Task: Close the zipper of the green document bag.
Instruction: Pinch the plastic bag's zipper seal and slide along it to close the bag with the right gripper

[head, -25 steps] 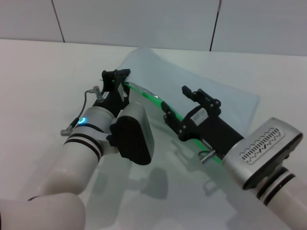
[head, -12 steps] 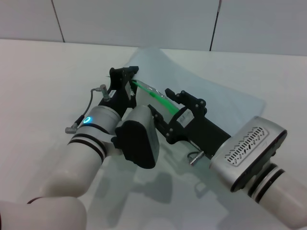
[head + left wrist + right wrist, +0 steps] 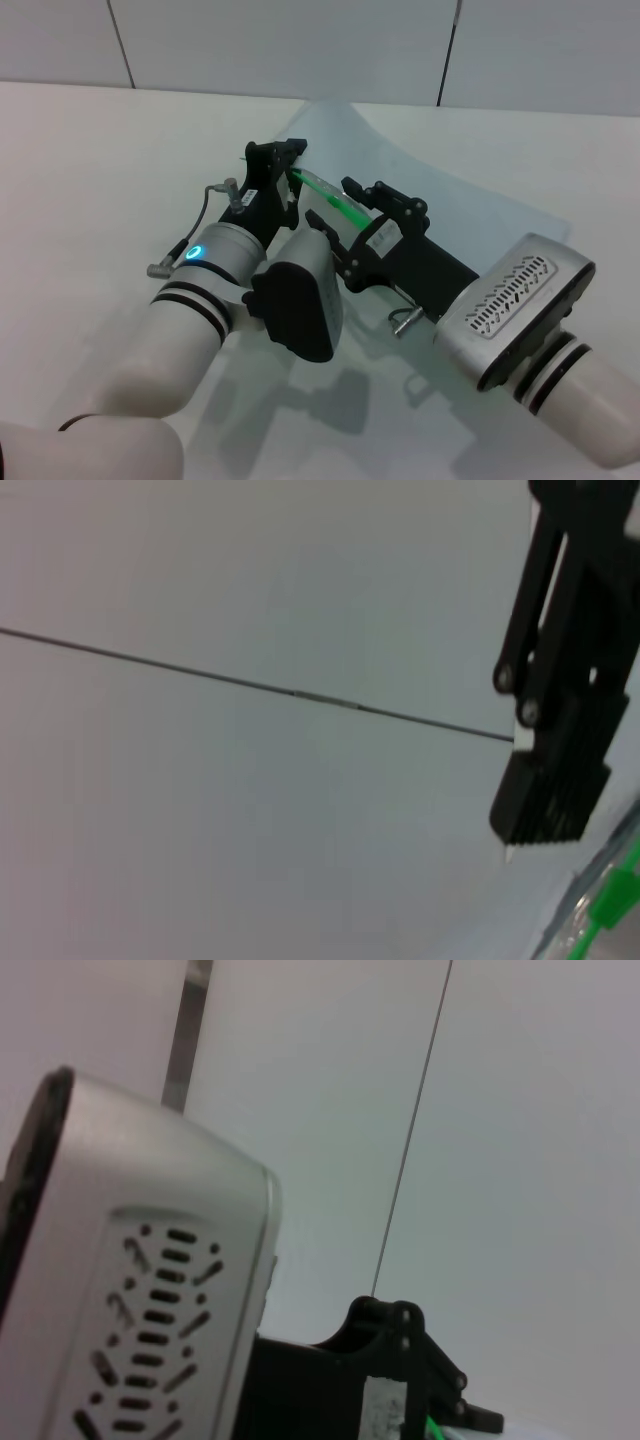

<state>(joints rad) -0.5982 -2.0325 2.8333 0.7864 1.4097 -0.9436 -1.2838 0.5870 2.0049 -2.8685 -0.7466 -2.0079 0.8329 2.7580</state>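
White table (image 3: 80, 160) and tiled wall lie before you, with the bag (image 3: 470, 215) spread flat beyond both grippers, your left gripper (image 3: 283, 160) pinched shut on the zipper (image 3: 322, 198) at its far end, and your right gripper (image 3: 362, 205) just beside it on the same strip, grip unclear.

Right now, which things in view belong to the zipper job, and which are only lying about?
For the job:
- green document bag
- zipper
- left gripper, at the zipper's far end
- right gripper, on the zipper

Lying about:
- nothing; only the white table beneath
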